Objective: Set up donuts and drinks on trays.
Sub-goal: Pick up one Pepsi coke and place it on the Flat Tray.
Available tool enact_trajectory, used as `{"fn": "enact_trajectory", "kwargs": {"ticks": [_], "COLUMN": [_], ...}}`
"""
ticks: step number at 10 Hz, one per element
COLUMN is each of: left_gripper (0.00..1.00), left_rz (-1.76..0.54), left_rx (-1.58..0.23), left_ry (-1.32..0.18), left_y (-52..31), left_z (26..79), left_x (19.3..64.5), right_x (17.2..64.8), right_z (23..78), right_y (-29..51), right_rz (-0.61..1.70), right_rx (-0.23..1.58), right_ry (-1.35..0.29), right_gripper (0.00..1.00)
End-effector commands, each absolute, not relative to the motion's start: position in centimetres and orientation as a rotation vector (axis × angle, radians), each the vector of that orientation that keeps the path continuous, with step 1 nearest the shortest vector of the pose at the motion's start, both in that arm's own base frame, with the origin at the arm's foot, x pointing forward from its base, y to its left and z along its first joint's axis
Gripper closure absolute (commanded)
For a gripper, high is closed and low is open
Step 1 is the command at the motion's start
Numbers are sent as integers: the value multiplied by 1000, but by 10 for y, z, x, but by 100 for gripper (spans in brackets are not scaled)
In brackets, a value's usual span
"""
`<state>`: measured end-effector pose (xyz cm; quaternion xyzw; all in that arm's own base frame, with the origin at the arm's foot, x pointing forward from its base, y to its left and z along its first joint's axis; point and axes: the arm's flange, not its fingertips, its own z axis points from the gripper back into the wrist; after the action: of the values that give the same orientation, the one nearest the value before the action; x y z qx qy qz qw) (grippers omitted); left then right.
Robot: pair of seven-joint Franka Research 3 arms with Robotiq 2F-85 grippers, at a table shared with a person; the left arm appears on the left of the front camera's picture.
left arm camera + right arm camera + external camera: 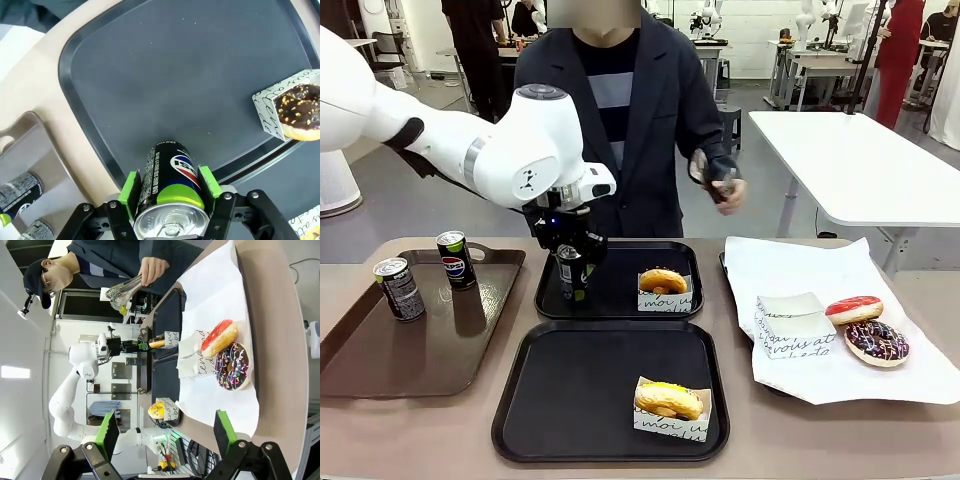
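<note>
My left gripper (572, 262) is shut on a dark Pepsi can (570, 278) held upright over the left end of the far black tray (620, 300). In the left wrist view the green pads (131, 190) clamp the can (170, 172) near that tray's (190, 75) rim; I cannot tell whether it touches. A donut in a paper tray (663, 281) (300, 112) sits on the far tray's right side. The near black tray (570, 400) carries a yellow donut (668, 400) in a paper tray. My right gripper (166, 432) is open and empty, above the table's right end.
Two more cans (398, 288) (455, 258) stand on the brown tray (380, 360) at the left. On the white paper sheet (800, 270) at the right lie a pink donut (853, 309), a chocolate-sprinkled donut (877, 342) and an empty paper tray (794, 322). The person holds tongs (715, 180) above the far edge.
</note>
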<state>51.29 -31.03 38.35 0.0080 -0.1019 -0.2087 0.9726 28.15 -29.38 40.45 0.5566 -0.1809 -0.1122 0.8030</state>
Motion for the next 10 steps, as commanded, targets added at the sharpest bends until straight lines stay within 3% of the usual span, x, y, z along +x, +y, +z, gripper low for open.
{"fn": "enact_trajectory", "kwargs": {"ticks": [1, 3, 4, 7, 8, 9, 10], "left_gripper": [41, 41, 1, 0, 8, 0, 0], "left_rz": [-408, -404, -406, -410, -402, -374, -364], "left_rx": [21, 13, 11, -7, -8, -4, -5], "left_ry": [-224, -220, -213, -216, -222, -214, -211], "left_y": [-309, -309, -309, -311, -310, -308, -310], "left_z": [378, 377, 378, 392, 397, 402, 406], "left_x": [511, 512, 512, 507, 506, 503, 499], "right_x": [282, 282, 282, 282, 282, 282, 282], "right_z": [405, 405, 405, 405, 405, 405, 405], "right_y": [-293, -293, -293, -293, -293, -293, -293], "right_rz": [-237, -237, -237, -237, -237, -237, -237], "right_rx": [1201, 1201, 1201, 1201, 1201, 1201, 1201], "right_ry": [-393, -393, -393, -393, -393, -393, -393], "right_gripper": [0, 0, 0, 0, 0, 0, 0]}}
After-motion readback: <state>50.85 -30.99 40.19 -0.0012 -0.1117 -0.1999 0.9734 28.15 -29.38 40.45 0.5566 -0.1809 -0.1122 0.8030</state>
